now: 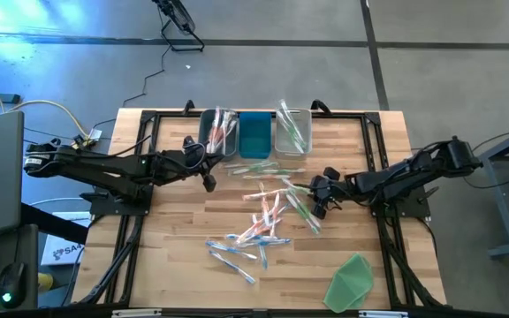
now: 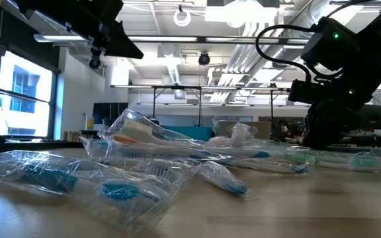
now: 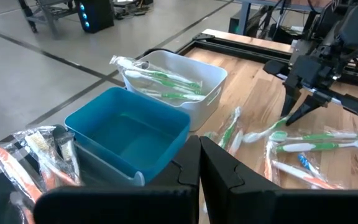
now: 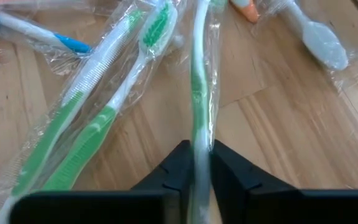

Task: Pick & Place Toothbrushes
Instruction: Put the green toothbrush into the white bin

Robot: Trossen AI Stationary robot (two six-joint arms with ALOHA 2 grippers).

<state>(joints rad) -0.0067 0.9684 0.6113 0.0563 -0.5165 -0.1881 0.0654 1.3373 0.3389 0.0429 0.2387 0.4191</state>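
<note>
Right wrist view: right end effector (image 4: 196,180) pinched on a green wrapped toothbrush (image 4: 197,93).
Its long axis runs straight out ahead between the fingers, over bare desk (image 1: 166,247); other toothbrushes (image 1: 263,216) lie scattered mid-desk, some in the bins (image 1: 256,132) at the far edge. The left end effector (image 1: 208,181), closed and empty, hovers near the blue bin (image 3: 129,134).

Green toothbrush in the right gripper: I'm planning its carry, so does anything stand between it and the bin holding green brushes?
Nothing visible blocks it. The right gripper is shut on the green toothbrush; only flat, wrapped toothbrushes lie on the table before the white bin.
</note>
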